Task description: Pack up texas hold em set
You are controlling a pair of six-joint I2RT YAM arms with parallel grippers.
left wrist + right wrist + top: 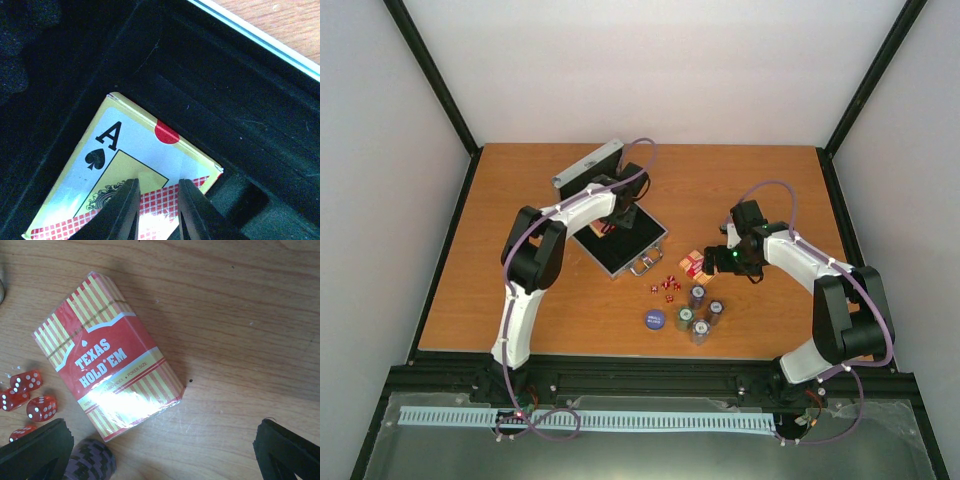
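The silver case (pixel 588 166) lies open at the back left, its black-lined base (pixel 638 244) facing up. My left gripper (pixel 606 228) is down inside it. In the left wrist view its fingers (pixel 122 212) stand a narrow gap apart, gripping nothing, just over a card deck (pixel 135 150) with an ace of spades face that lies flat in the black lining (pixel 225 100). My right gripper (pixel 160 455) is wide open and empty above the table, beside a red Texas Hold'em deck (pixel 107 355), which also shows in the top view (pixel 695 263).
Small red dice (pixel 665 286) lie between the case and the chips, also in the right wrist view (pixel 30 397). Several chip stacks (pixel 700 312) stand near the front; one (pixel 90 462) is by my right gripper's left finger. A round blue disc (pixel 655 319) lies left of them.
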